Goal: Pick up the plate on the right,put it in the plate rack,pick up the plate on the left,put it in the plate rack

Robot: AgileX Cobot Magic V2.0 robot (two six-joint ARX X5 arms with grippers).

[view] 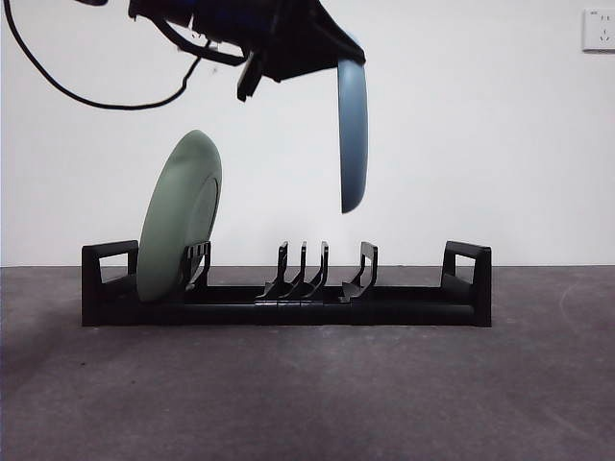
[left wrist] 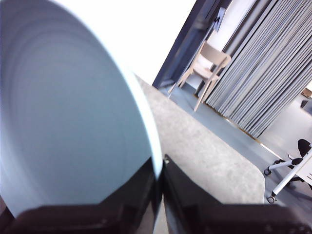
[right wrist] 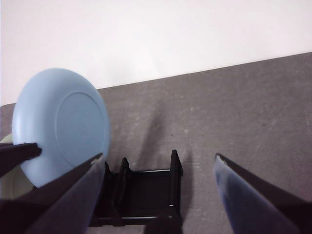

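Note:
A blue plate [view: 353, 134] hangs on edge above the right half of the black plate rack [view: 288, 309], clear of the prongs. My left gripper [view: 336, 60] comes in from the top and is shut on the plate's upper rim; its wrist view shows the plate [left wrist: 73, 122] pinched between the jaws [left wrist: 160, 168]. A green plate [view: 178, 216] stands in the rack's left end, leaning against the prongs. My right gripper [right wrist: 158, 158] is open and holds nothing, looking down on the blue plate [right wrist: 61, 122] and one end of the rack [right wrist: 146, 187].
A black cable [view: 86, 96] loops down from the arm at the upper left. A wall socket [view: 598, 29] sits at the top right. The dark table [view: 307, 394] stretches in front of the rack. A chair [left wrist: 209, 63] stands beyond the table's edge.

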